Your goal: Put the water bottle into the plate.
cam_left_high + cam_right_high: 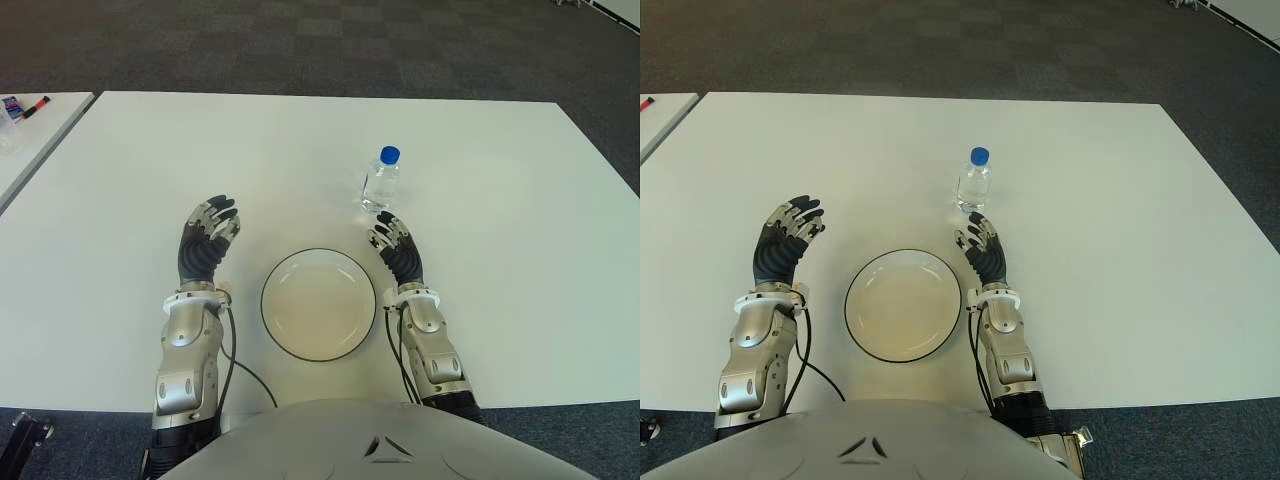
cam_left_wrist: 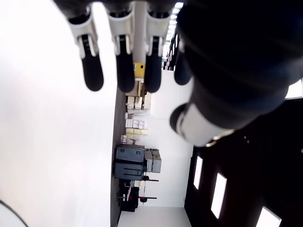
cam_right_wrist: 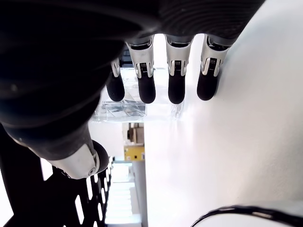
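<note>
Right eye view, right hand (image 1: pixel 981 245) spread, near water bottle (image 1: pixel 974 181)

- The right hand (image 3: pixel 156 90) is hiding most of the water bottle (image 3: pixel 124 109) in its wrist view.
- The frame's edge is cutting off the plate (image 3: pixel 246 210) there.
- Markers (image 1: pixel 22 106) are showing too small to identify.

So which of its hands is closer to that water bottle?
Right. The right hand is open just in front of the water bottle; the left hand is across the plate, far off.
</note>
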